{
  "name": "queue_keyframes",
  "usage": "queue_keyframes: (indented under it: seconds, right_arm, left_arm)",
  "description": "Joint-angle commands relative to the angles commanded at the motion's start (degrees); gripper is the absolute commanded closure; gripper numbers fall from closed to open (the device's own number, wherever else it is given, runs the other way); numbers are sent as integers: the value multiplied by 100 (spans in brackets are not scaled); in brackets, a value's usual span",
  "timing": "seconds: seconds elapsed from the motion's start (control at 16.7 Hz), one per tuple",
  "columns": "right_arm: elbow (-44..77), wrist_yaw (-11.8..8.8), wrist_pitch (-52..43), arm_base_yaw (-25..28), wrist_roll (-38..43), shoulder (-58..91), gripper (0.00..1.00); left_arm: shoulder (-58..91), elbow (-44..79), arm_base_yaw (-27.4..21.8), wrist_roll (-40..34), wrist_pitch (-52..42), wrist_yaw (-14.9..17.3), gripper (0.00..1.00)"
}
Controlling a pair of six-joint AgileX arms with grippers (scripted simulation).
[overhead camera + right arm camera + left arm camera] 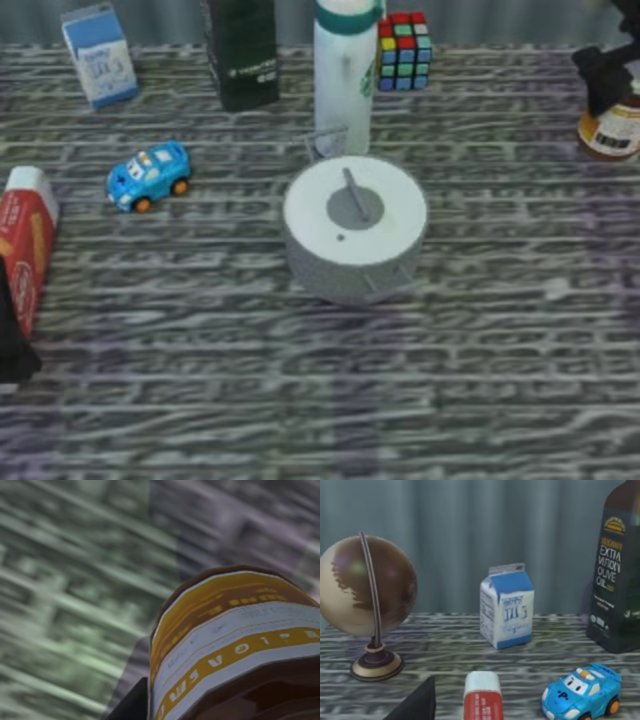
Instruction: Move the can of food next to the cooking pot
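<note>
Rightward, right claw [608,88] over can of food [610,130] at table edge, grip unclear, cooking pot [354,228] well apart

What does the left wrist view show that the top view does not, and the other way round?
Only the left wrist view shows a globe on a stand, and the "olive oil" wording on the dark bottle.

Only the top view shows the cooking pot, the tall white bottle behind it, the puzzle cube, and the can of food at the right edge with the right gripper over it. The left gripper sits at the left edge.

Both show the milk carton, the blue toy car, the red tube and the dark bottle.
</note>
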Motion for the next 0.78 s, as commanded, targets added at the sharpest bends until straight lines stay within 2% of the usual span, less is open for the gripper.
queue_keyframes:
  seconds: [0.48,0.78]
  right_arm:
    - [-4087,-35,1045,57,11,-2570,100]
    - [-5127,-49,1443,81,5,-3481,100]
  left_arm:
    - [0,0,0,0,0,0,0]
    - [0,0,0,0,0,0,0]
